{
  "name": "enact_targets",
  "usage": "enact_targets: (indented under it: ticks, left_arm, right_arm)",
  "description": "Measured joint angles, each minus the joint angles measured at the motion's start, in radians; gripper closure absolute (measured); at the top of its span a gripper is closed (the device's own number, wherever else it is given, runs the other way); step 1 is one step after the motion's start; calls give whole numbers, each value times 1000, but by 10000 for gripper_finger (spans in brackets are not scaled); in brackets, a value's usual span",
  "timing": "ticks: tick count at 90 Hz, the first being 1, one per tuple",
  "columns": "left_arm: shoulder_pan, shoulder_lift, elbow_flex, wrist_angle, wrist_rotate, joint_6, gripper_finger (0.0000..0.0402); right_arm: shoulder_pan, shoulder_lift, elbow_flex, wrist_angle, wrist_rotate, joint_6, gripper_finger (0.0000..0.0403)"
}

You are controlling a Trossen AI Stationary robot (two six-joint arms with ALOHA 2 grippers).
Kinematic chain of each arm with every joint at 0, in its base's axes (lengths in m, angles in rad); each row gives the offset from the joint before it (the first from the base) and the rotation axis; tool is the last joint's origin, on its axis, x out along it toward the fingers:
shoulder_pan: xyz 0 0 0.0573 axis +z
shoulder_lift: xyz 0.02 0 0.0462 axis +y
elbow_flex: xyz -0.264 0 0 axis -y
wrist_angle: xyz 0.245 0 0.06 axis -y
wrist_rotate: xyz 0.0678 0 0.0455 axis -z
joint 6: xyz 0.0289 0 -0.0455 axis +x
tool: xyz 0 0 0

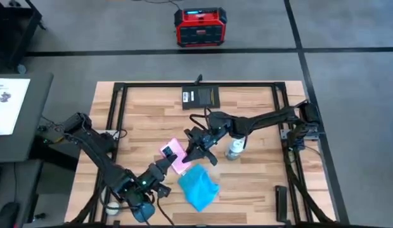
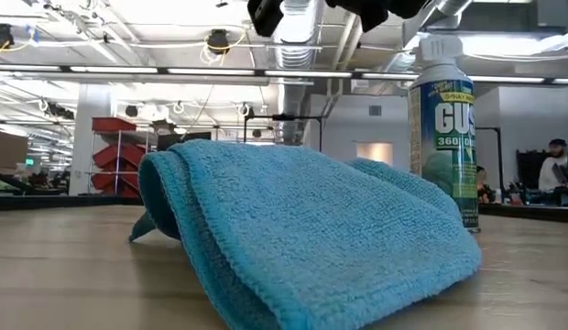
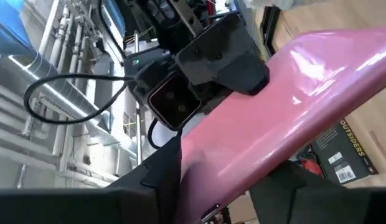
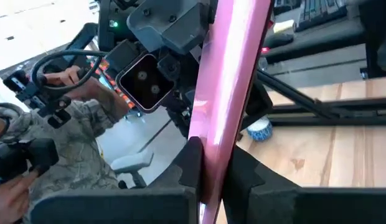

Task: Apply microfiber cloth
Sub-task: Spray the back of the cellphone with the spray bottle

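Note:
The sky-blue microfiber cloth (image 1: 198,185) lies folded over on the table near its front edge; it fills the low view (image 2: 302,220). No gripper touches it. Just beyond it, a pink-backed phone (image 1: 173,154) is held between both arms. My left gripper (image 1: 163,166) is shut on the phone from the near left. My right gripper (image 1: 196,150) is shut on it from the right. In the low view only dark gripper parts (image 2: 266,14) show at the top, above the cloth. My left gripper (image 3: 218,186) pinches the phone's nearer end (image 3: 243,155) between its two fingers, one on the pink back and one under it. The fingers slant in from the table's near left. The phone is clear of the table. My right gripper (image 4: 208,177) pinches the phone's edge (image 4: 213,143) between its two fingers, one on each flat face. It comes from the table's right side. The phone runs away from the fingers toward my left gripper (image 4: 162,25), clear of the table.
A spray bottle (image 1: 235,147) stands upright right of the phone, close to my right arm. A black flat box (image 1: 201,97) lies at the far edge. A blue tape roll (image 4: 259,129) lies on the wood. A person's sleeve and hand (image 4: 75,118) show beyond the table.

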Motion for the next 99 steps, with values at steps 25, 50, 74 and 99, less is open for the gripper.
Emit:
enact_targets:
  ticks: [25, 50, 74, 99]
  left_arm:
    - [-2, 0, 38, -20, 2, -64, 264]
    - [-14, -32, 37, -71, 11, -167, 252]
    - [-22, -62, 37, -193, 10, -333, 238]
    - [-41, -78, 53, -217, -40, -557, 238]
  right_arm:
    - [-3, -1, 0, -6, -1, -6, 387]
    - [-12, 2, 0, -5, -2, -9, 386]
    - [-15, -41, -2, -59, 40, -52, 385]
    - [-18, -65, -11, -159, 139, -196, 393]
